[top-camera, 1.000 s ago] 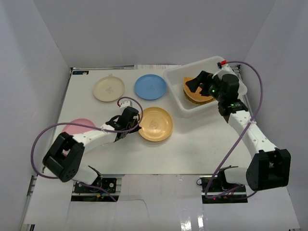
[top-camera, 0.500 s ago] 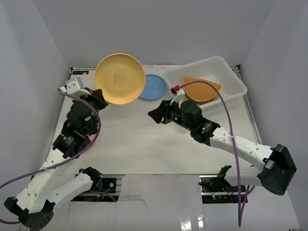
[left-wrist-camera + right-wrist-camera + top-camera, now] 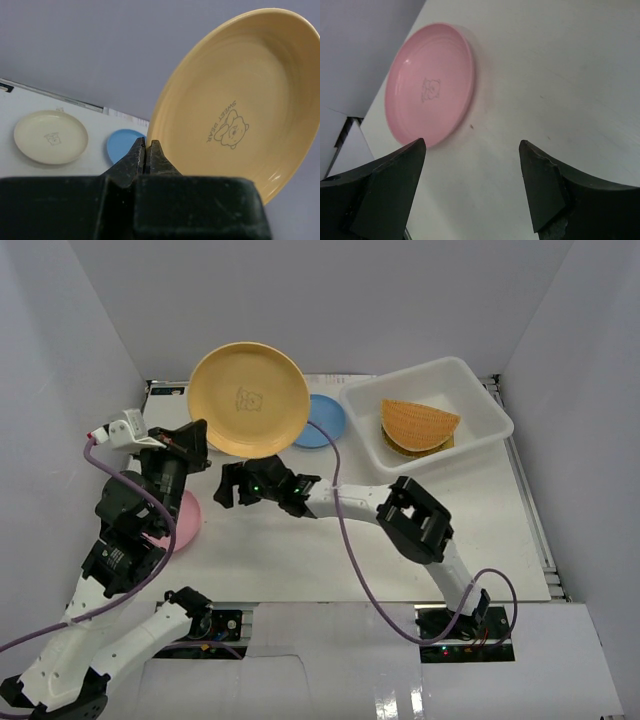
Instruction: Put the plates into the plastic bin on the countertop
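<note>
White bench, grey walls. Upper left, the left gripper pinches the orange-yellow plate by its rim, held high for transfer to the plastic bin. The right gripper stands wide, facing the pink plate.

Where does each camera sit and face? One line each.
Top external: above and behind, facing down on the countertop; left arm, right arm show.
Left wrist: on the left gripper, facing along the held orange-yellow plate; shut fingers show.
Right wrist: on the right gripper, looking down at the pink plate; open fingers show.
Shared: top external also shows both plates.

2 white/blk arms, purple cables
</note>
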Robot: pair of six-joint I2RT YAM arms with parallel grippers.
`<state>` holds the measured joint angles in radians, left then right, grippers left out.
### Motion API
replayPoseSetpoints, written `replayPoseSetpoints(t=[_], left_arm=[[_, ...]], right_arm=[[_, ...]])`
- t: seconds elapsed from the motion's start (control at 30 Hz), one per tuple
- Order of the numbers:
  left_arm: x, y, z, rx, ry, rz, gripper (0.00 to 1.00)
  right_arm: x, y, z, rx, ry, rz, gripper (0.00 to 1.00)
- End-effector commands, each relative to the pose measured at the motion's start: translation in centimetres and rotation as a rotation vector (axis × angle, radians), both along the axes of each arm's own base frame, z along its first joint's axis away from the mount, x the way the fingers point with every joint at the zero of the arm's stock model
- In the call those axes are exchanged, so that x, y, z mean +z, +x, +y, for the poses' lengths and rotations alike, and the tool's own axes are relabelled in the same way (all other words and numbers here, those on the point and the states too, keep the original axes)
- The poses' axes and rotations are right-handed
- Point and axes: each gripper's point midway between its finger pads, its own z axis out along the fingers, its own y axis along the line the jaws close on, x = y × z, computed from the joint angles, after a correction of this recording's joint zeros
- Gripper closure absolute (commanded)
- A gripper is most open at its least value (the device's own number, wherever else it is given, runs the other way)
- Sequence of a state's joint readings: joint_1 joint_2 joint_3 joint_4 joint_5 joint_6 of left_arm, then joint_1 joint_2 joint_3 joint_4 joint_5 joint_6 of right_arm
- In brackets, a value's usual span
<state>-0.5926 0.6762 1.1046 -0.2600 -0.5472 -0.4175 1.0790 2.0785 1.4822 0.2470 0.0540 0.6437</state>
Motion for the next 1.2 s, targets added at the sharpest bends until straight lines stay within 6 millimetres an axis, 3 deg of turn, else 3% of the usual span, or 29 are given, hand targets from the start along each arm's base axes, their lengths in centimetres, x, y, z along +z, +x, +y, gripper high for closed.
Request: replayPoseSetpoints(t=[0.0,0.03,0.07,0.13,0.17,0.2,0.23,0.33,0.4,0.5,0.57,0.6,0.63,0.7,0.73,0.77,0.8,0.83,0.87,0.9,0.93,0.97,1.0,1.03,1.13,1.17], left_arm=[[-0.9,-0.8,-2.4,-0.143,0.006,0.012,1.0],[-1.5,-0.7,-2.7,-0.158,0.006,0.024,1.0],[-1.6,-0.9,-3.3,-0.192,0.011,0.022,1.0],[-1.9,-1.2,-3.7,-0.222,0.005,0.024,1.0],[-1.9,-1.4,-4.1,-0.245,-0.002,0.024,1.0],[-1.8,-1.7,-4.8,-0.287,-0.001,0.022,1.0],[-1.8,-1.9,-5.1,-0.309,-0.01,0.02,1.0],[-2.1,-2.1,-5.8,-0.345,-0.014,0.021,1.0],[-2.4,-2.0,-5.8,-0.344,-0.005,0.023,1.0],[-2.4,-2.2,-5.5,-0.336,0.001,0.014,1.0],[-2.2,-2.3,-5.4,-0.333,-0.001,0.007,1.0],[-2.1,-2.4,-5.3,-0.332,0.002,0.003,1.0],[-2.2,-2.3,-5.2,-0.327,0.007,0.005,1.0],[-2.1,-2.2,-4.9,-0.309,0.014,0.009,1.0],[-2.0,-2.1,-4.7,-0.297,0.019,0.007,1.0],[-1.8,-2.0,-4.4,-0.279,0.02,0.004,1.0],[-1.2,-2.1,-4.2,-0.271,0.016,-0.009,1.0],[-0.8,-2.1,-3.9,-0.26,0.022,-0.018,1.0],[-0.2,-2.1,-3.5,-0.241,0.018,-0.027,1.0],[1.2,-2.3,-3.3,-0.235,0.012,-0.049,1.0],[2.1,-2.4,-3.1,-0.23,0.008,-0.066,1.0],[2.9,-2.6,-3.1,-0.234,0.009,-0.081,1.0],[3.9,-2.9,-3.1,-0.241,0.0,-0.102,1.0],[5.1,-3.2,-3.0,-0.248,-0.011,-0.124,1.0],[5.6,-3.1,-4.5,-0.315,-0.024,-0.12,1.0],[5.3,-3.0,-5.1,-0.342,-0.042,-0.105,1.0]], right_arm=[[1.0,-0.8,4.8,0.057,0.027,0.0,0.18],[-1.9,-0.8,5.7,0.061,-0.012,0.018,0.19],[-0.6,-0.3,7.2,0.06,0.01,0.005,0.19],[-2.0,-0.3,8.6,0.057,-0.015,0.009,0.21],[-4.9,0.0,9.0,0.046,-0.057,0.023,0.22],[-4.0,0.0,10.0,0.046,-0.04,0.015,0.23],[-6.0,0.0,10.3,0.041,-0.058,0.033,0.23],[-6.4,-0.1,11.2,0.046,-0.055,0.028,0.27],[-8.1,0.0,11.2,0.041,-0.077,0.031,0.33],[-8.8,-0.4,11.3,0.059,-0.079,0.049,0.38],[-9.5,-0.6,11.1,0.053,-0.093,0.059,0.54],[-9.8,-0.7,10.8,0.051,-0.099,0.067,0.67],[-8.9,-0.6,10.7,0.04,-0.092,0.065,0.74],[-9.2,-1.0,9.6,0.02,-0.085,0.063,0.84],[-6.2,-0.7,9.4,0.003,-0.038,0.034,0.92],[-6.9,-1.0,8.4,-0.008,-0.043,0.031,0.92],[-5.9,-0.9,7.9,-0.017,-0.03,0.017,0.92],[-2.1,-0.6,7.4,-0.038,0.024,-0.02,0.92],[-2.8,-1.0,5.9,-0.049,-0.002,-0.022,0.92],[2.0,-0.7,5.2,-0.062,0.075,-0.079,0.92],[3.4,-0.2,4.2,-0.1,0.085,-0.118,0.92],[3.0,-0.2,2.3,-0.122,0.054,-0.14,0.92],[4.2,0.3,1.1,-0.15,0.053,-0.179,0.92],[8.2,1.2,-1.2,-0.205,0.069,-0.26,0.92],[11.8,4.0,-8.9,-0.335,0.035,-0.356,0.92],[12.5,6.5,-12.4,-0.409,0.024,-0.371,0.92]])
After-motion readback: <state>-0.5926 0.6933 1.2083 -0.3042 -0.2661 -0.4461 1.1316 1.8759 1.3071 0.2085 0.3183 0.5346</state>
